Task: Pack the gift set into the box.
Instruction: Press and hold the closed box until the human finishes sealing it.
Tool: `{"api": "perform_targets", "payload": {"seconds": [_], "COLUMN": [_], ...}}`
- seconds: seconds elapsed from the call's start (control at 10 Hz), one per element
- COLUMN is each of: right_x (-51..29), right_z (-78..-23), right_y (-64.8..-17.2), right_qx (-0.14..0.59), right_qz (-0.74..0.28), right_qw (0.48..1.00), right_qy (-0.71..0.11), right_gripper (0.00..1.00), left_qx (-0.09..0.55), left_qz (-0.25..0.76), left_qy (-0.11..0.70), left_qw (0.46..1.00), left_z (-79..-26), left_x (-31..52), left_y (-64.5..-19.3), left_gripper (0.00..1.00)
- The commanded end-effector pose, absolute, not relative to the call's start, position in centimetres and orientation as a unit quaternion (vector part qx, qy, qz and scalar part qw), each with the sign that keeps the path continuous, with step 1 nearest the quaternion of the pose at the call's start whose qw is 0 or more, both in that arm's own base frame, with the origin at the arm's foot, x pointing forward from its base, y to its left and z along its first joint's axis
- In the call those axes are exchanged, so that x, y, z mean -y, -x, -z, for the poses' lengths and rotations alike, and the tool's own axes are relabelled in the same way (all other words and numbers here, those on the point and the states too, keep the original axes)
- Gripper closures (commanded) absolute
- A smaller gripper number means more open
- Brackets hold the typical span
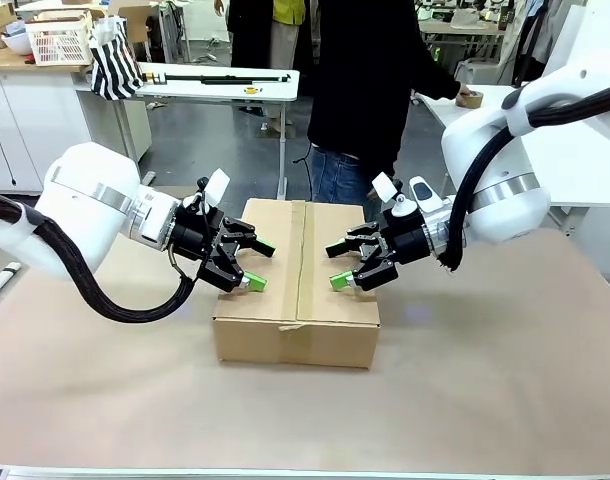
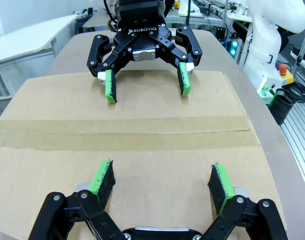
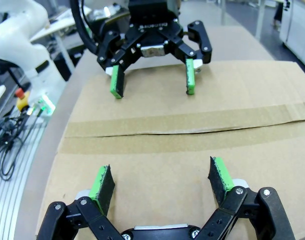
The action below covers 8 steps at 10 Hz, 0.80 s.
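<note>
Facing each other over the closed, taped box (image 1: 295, 335) at the frame's middle on the tabletop (image 1: 485, 385), the left tool (image 1: 262, 267) and the right tool (image 1: 334, 265) both have their fingers spread apart.

You're looking at the box (image 1: 295, 315) in mid-frame, showing matt brown cardboard, its tape strip (image 2: 122, 132) giving off a slightly smoother sheen. The left gripper (image 1: 260, 267) and right gripper (image 1: 335, 266) are showing satin black links, their green pads (image 2: 103, 180) looking coarse, rubbery. White arm shells (image 1: 80, 205) are gleaming glossy at both sides.
</note>
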State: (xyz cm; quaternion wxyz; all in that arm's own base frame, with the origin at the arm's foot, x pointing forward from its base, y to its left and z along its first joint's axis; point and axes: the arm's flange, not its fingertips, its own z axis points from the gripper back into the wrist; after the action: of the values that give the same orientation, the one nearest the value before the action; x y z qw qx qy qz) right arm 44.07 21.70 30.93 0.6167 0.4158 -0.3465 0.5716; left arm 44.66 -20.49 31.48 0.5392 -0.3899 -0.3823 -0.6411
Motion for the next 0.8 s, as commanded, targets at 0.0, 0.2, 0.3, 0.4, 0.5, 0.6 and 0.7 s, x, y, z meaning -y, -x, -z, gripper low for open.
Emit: {"api": "perform_targets", "payload": {"seconds": [0.0, 0.2, 0.3, 0.4, 0.5, 0.6, 0.7], "right_x": [-21.75, -21.75, -21.75, -21.75, -21.75, -21.75, -21.75], "right_z": [-30.47, -30.47, -30.47, -30.47, -30.47, -30.47, -30.47], "right_y": [-44.07, -44.07, -44.07, -44.07, -44.07, -44.07, -44.07], "right_qx": [0.344, 0.344, 0.344, 0.344, 0.344, 0.344, 0.344], "right_qz": [-0.569, -0.569, -0.569, -0.569, -0.569, -0.569, -0.569], "right_qw": [0.62, 0.62, 0.62, 0.62, 0.62, 0.62, 0.62], "right_qy": [-0.417, -0.417, -0.417, -0.417, -0.417, -0.417, -0.417], "right_gripper": [0.0, 0.0, 0.0, 0.0, 0.0, 0.0, 0.0], "left_qx": [0.374, 0.374, 0.374, 0.374, 0.374, 0.374, 0.374], "left_qz": [0.641, 0.641, 0.641, 0.641, 0.641, 0.641, 0.641], "left_qy": [0.395, 0.395, 0.395, 0.395, 0.395, 0.395, 0.395], "left_qw": [0.541, 0.541, 0.541, 0.541, 0.541, 0.541, 0.541], "left_z": [-31.22, -31.22, -31.22, -31.22, -31.22, -31.22, -31.22], "left_x": [20.24, 20.24, 20.24, 20.24, 20.24, 20.24, 20.24], "left_y": [-44.52, -44.52, -44.52, -44.52, -44.52, -44.52, -44.52], "left_gripper": [0.0, 0.0, 0.0, 0.0, 0.0, 0.0, 0.0]}}
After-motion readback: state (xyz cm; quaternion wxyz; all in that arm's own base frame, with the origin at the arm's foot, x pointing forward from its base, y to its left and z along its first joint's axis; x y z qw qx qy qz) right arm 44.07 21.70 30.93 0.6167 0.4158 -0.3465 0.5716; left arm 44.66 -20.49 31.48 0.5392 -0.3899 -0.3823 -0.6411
